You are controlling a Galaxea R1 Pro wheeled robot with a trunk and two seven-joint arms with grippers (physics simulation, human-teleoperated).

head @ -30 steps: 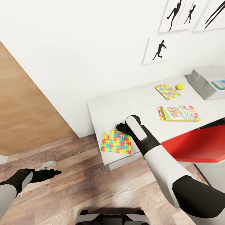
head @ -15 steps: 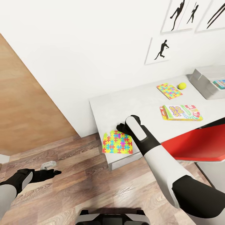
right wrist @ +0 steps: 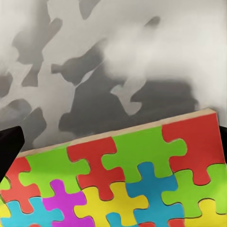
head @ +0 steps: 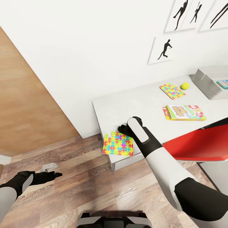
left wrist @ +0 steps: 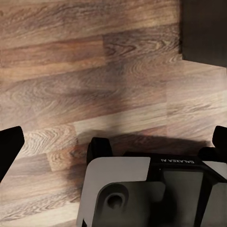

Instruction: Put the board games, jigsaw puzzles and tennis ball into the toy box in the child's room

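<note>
Left gripper (head: 52, 174) hangs idle over the floor, fingers spread; right gripper (head: 123, 129), finger state indeterminate, rests at the larger jigsaw puzzle's (head: 118, 144) far edge, the puzzle now overhanging the table (head: 133, 103) edge further, easing an edge grasp

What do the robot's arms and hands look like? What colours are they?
Both are smooth white shells with black joints. The right arm has a black elbow, black wrist and a white panel near its black gripper. The left arm ends in a black, pointy-fingered gripper.
</note>
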